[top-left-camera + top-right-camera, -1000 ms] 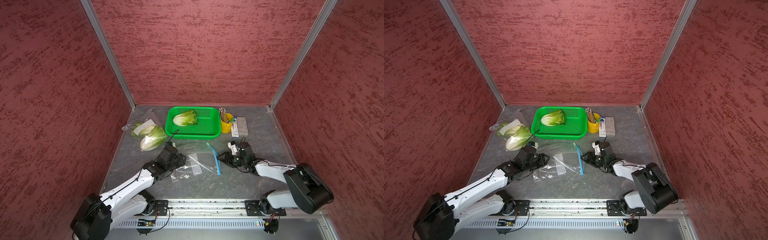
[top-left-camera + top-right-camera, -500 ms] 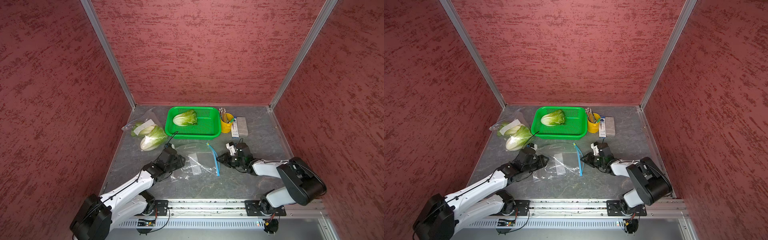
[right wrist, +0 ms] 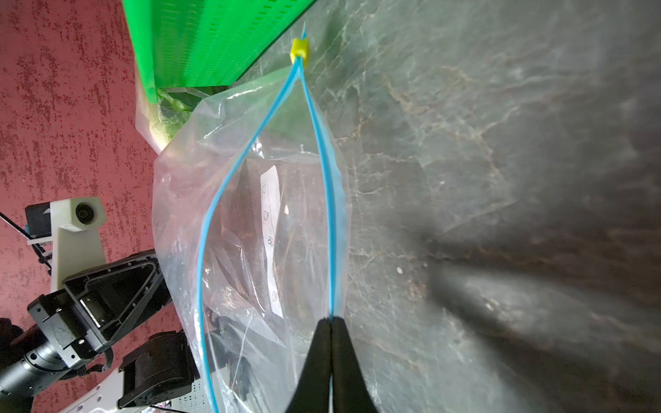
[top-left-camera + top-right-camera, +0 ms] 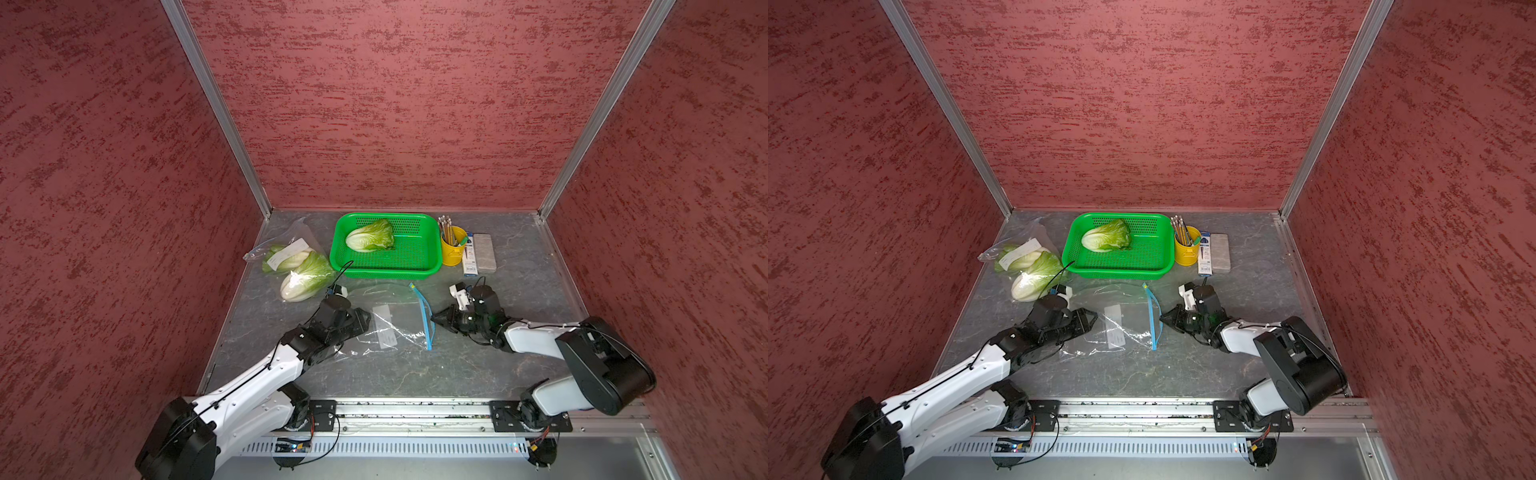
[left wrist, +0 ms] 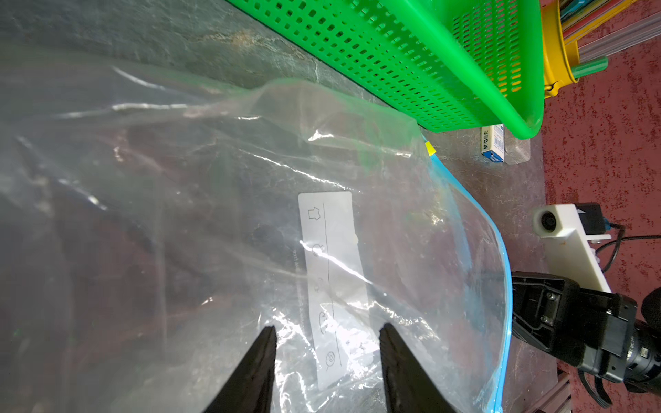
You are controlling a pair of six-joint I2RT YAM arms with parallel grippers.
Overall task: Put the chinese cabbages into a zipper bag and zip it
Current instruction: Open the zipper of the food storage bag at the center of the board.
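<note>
Green basket holds cabbage, right jaws pinch zipper bag, left jaws parted.

My right claw sits at the mouth of the clear plastic zipper bag, touching its zip edge. My left claw faces it from over the bag's closed end, so the bag lies on the grey stone-pattern table between the two. Beyond both claws stands the green perforated plastic basket, with one leafy chinese cabbage in it. Beyond the left claw, left of the basket, lies a second cabbage head. Touching it from behind is a third cabbage in another clear plastic bag. Beyond the right claw — right of the basket — a yellow metal cup of pencils, a small cardboard box and a grey rectangular block stand side by side.
</note>
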